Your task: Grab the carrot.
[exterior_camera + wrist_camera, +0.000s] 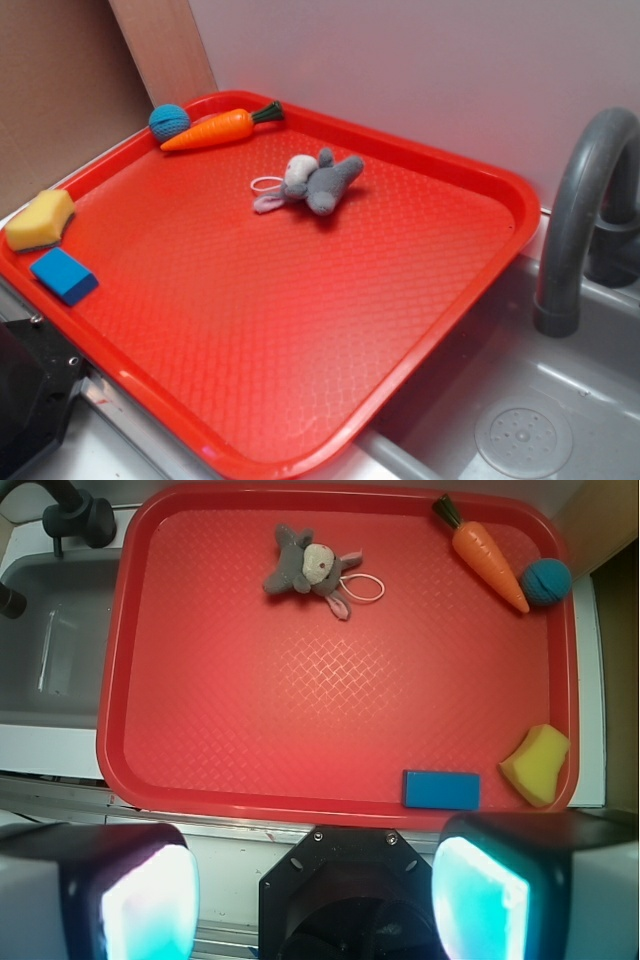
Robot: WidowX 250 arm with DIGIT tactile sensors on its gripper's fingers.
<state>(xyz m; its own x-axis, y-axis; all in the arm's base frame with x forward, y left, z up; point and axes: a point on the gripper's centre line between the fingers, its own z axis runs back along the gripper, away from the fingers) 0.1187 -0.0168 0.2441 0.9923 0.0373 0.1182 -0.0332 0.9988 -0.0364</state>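
Note:
The orange carrot [215, 128] [488, 560] with its dark green tuft lies flat in the tray's far corner, its tip touching a small blue crocheted ball [169, 121] [546, 581]. In the wrist view my gripper [315, 895] hangs high over the robot base, off the tray's near edge and far from the carrot. Its fingers [150, 900] stand wide apart with nothing between them. The exterior view does not show the gripper.
The red tray [520, 200] [110, 730] also holds a grey plush bunny [315, 182] [310, 568], a yellow sponge [40, 220] [537, 765] and a blue block [63, 275] [441, 789]. A grey sink [520, 420] [50, 650] with a faucet [580, 220] adjoins it.

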